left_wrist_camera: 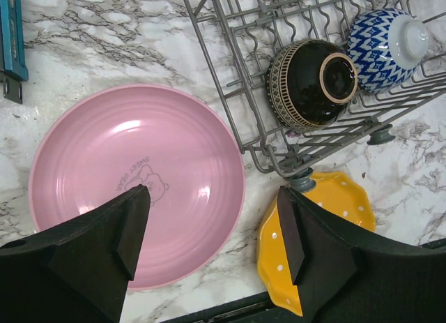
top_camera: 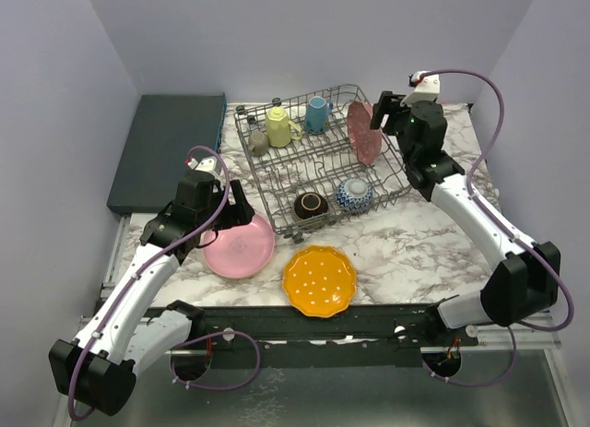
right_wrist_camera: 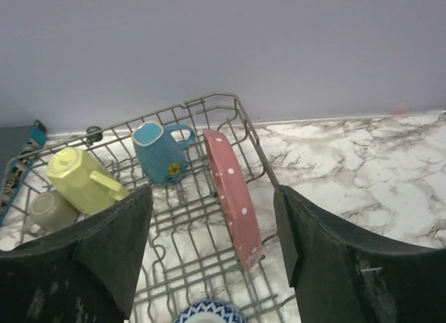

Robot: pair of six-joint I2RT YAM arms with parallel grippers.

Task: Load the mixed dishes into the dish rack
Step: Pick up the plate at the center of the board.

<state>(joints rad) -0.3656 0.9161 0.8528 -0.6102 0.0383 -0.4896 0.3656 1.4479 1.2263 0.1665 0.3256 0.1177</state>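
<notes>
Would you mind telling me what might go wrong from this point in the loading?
The pink plate lies flat on the marble table, so the open left gripper above it may slip off its rim. The red dotted plate stands on edge in the dish rack close to the open right gripper; a careless move might tip it.

Three plates [top_camera: 239, 245], three mugs [top_camera: 279, 125], two bowls [top_camera: 311, 205], one dish rack [top_camera: 323, 161], one teal slab [top_camera: 166, 150].
</notes>
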